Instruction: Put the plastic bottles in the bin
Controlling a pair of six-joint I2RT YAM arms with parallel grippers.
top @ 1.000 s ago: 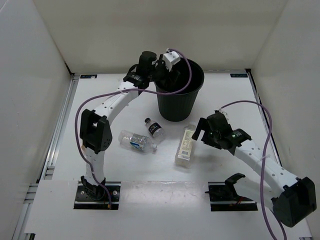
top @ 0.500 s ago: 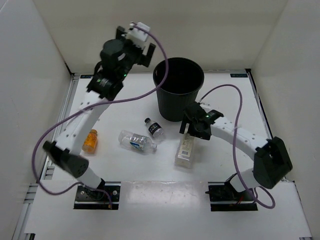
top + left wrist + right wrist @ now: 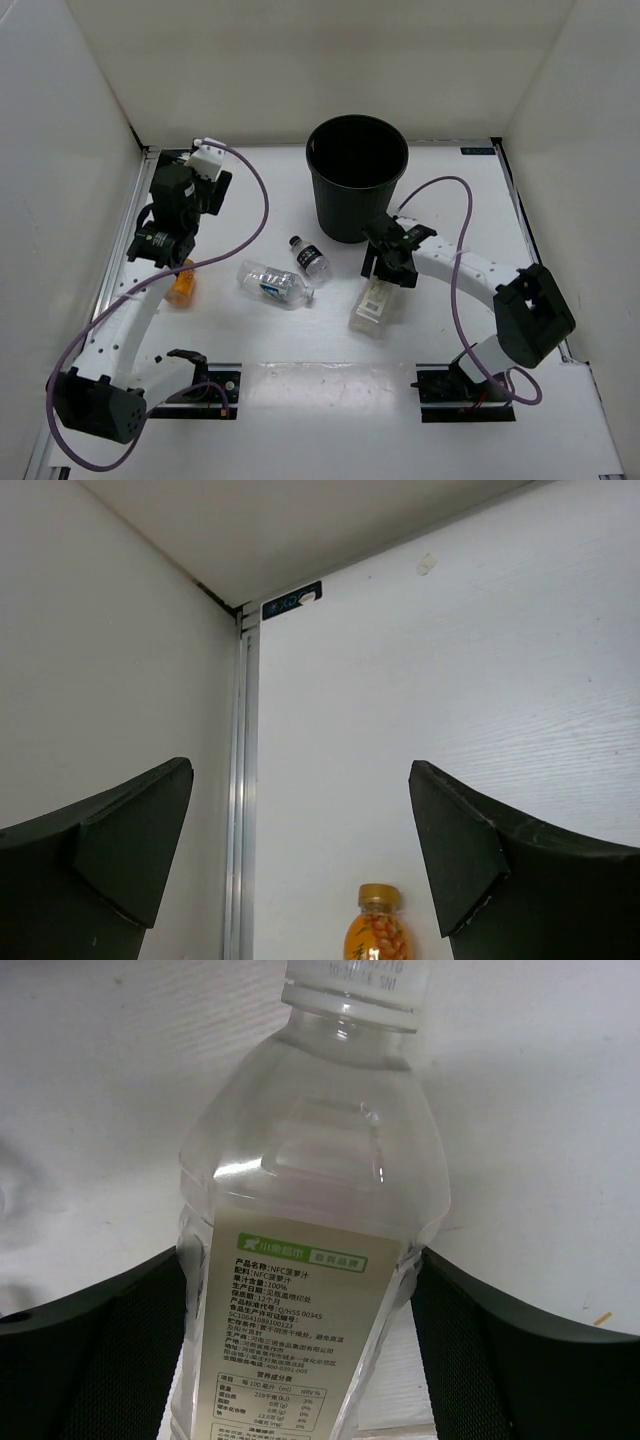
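Note:
The black bin [image 3: 345, 210] stands upright at the back centre. My right gripper [image 3: 386, 262] has closed on the neck end of the tall square pale-labelled bottle [image 3: 370, 303], which lies on the table. In the right wrist view that bottle [image 3: 320, 1210] fills the gap between my fingers [image 3: 95, 1360]. My left gripper [image 3: 190, 200] is open and empty, high above the far left of the table. The yellow-capped orange bottle [image 3: 181, 287] lies below and nearer than it, and also shows in the left wrist view [image 3: 378, 930]. The blue-labelled bottle [image 3: 275, 284] and the tiny black-capped bottle [image 3: 309, 257] lie left of the bin's foot.
White walls close in the table on the left, back and right. A metal rail [image 3: 243, 810] runs along the left edge, close to the orange bottle. Purple cables [image 3: 255, 215] loop off both arms.
My left arm has swung from over the bin to the far left, leaving the orange bottle in sight. My right gripper has moved left and come down around the tall square bottle.

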